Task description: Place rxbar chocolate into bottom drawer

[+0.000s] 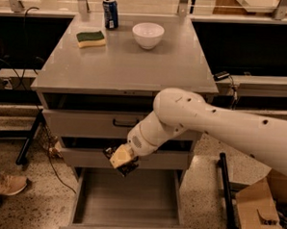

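So the gripper [121,159] is clamped on the rxbar chocolate [129,170], hanging over the back edge of the open bottom drawer [129,202], just in front of the middle drawer [83,156]. I'd bring it forward toward the drawer's middle and go lower before letting go, so the bar lands flat. On the cabinet top [136,68], a sponge [91,38] sits near the back left corner, with a soda can [110,12] and white bowl [148,35] along the back edge. A cardboard box [261,209] sits on the floor nearby.
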Robot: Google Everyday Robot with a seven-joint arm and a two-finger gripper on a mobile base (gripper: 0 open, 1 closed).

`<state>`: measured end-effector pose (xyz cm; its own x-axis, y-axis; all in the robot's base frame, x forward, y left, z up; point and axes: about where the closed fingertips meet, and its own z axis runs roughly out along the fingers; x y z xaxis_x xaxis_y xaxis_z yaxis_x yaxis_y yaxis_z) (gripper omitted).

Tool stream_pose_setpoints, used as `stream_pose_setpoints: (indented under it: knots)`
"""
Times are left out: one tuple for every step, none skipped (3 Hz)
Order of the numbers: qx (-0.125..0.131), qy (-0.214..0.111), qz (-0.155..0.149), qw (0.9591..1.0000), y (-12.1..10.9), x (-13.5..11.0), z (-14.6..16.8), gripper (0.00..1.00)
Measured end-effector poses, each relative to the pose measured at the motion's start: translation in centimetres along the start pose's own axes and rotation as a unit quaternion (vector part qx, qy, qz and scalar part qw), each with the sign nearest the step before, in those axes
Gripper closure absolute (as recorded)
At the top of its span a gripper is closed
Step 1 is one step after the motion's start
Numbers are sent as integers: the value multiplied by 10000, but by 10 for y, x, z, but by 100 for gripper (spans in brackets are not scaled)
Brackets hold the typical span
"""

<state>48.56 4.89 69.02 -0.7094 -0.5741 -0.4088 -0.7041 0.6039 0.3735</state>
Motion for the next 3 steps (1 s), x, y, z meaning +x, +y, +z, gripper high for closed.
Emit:
stream_pose_setpoints:
  knots:
    - [-38, 55, 15, 10000, 0, 5, 5, 100]
    - [96, 231, 81, 9997, 0, 14, 13, 100]
    - [141, 643, 73, 9978, -7, 43, 74, 100]
